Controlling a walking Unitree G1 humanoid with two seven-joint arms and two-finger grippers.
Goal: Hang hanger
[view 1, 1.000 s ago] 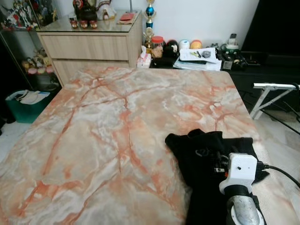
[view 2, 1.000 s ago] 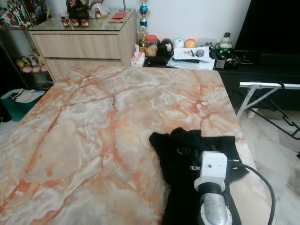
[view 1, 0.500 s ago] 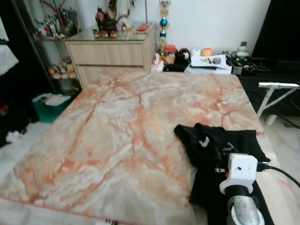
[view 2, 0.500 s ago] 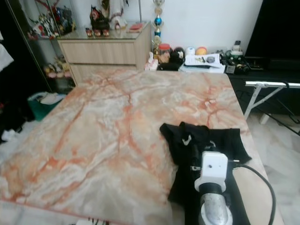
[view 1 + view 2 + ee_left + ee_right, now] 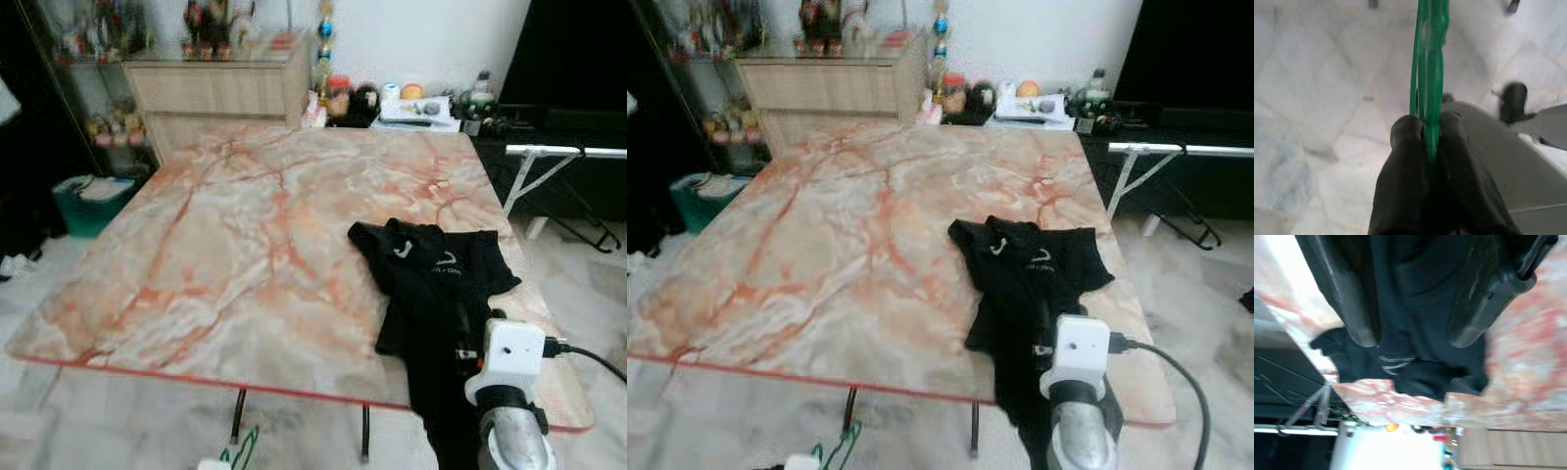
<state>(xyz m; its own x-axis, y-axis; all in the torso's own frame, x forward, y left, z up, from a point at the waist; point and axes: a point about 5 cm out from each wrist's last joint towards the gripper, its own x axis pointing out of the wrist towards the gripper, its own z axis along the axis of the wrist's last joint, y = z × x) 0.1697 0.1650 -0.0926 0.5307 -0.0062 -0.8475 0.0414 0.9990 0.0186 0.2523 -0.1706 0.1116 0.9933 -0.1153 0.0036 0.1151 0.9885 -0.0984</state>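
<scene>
A green hanger (image 5: 1430, 58) is pinched between the black fingers of my left gripper (image 5: 1427, 129), low over the pale floor; its green wire (image 5: 240, 446) shows below the table's near edge. A black garment (image 5: 431, 269) lies on the right side of the marble table (image 5: 225, 235) and trails over the near edge toward my right arm. My right gripper (image 5: 1413, 338) holds nothing between its two fingers, which stand apart over this garment. The wrist's white camera housing (image 5: 505, 357) sits just behind.
The table's dark legs (image 5: 238, 416) stand under the near edge. A teal bin (image 5: 88, 201) is on the floor at left, and a wooden dresser (image 5: 216, 83) stands behind the table. A white folding rack (image 5: 563, 157) is at right. Marble floor lies around.
The camera has backed away from the table, so the near edge and floor now show. The black garment lies still on the table, with more of it now in view, and hangs over the edge.
</scene>
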